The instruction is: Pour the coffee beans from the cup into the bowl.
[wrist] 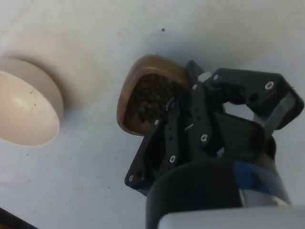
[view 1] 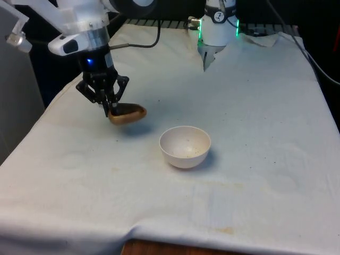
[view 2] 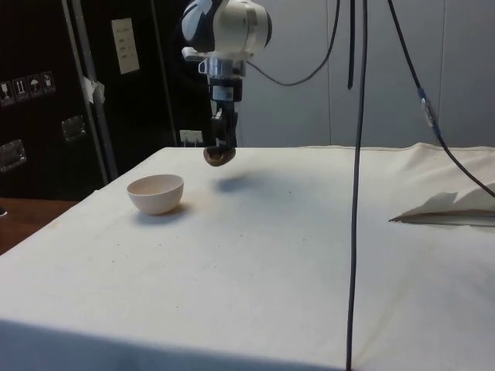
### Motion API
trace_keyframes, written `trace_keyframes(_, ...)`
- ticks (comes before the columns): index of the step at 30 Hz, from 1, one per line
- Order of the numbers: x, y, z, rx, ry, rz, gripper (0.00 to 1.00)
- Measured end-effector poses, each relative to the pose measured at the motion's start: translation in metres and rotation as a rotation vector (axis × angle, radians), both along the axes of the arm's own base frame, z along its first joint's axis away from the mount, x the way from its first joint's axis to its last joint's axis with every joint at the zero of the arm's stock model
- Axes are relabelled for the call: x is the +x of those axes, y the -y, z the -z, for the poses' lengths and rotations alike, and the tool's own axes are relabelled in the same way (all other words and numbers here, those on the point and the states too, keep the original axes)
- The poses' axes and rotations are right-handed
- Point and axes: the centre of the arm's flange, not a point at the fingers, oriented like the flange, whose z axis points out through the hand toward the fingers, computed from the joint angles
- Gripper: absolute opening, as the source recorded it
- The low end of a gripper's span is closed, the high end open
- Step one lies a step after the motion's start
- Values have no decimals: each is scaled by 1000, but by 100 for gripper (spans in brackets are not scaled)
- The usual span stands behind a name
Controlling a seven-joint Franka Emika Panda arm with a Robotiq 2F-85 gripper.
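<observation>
A white cloth covers the tabletop (view 1: 255, 175), faintly stained here and there, with dark cabinets behind in the side view and cables hanging across it. Above the cloth the gripper (view 1: 110, 109) hangs with its jaws clenched on the rim of a small brown wooden cup (view 1: 128, 113), one finger inside the mouth and one outside the wall, as the wrist view shows. The cup is lifted off the cloth, its shadow lying under it, and it is filled with dark coffee beans (wrist: 150, 99). The cream bowl (view 1: 185, 146) stands upright on the cloth near the cup, towards the front view's right; it holds only a few dark specks, so the pour looks not yet done.

By its look the cup is light, stiff and smooth-walled, and a pinch on the thin rim gives little purchase: it may swivel between the jaws if tipped fast. The hold is best kept where it is, on the rim side away from the bowl, so the free lip leads the pour. The beans are loose and will probably go in a rush once the tilt passes a point, and bounce off the hard bowl. The bowl seems light too, and likely to slide if knocked.
</observation>
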Motion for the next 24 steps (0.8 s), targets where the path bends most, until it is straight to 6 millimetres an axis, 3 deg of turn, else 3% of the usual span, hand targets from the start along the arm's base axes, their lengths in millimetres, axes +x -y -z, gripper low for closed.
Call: trace_keyframes(24, 18, -37, -40, -22, 15, 46, 0)
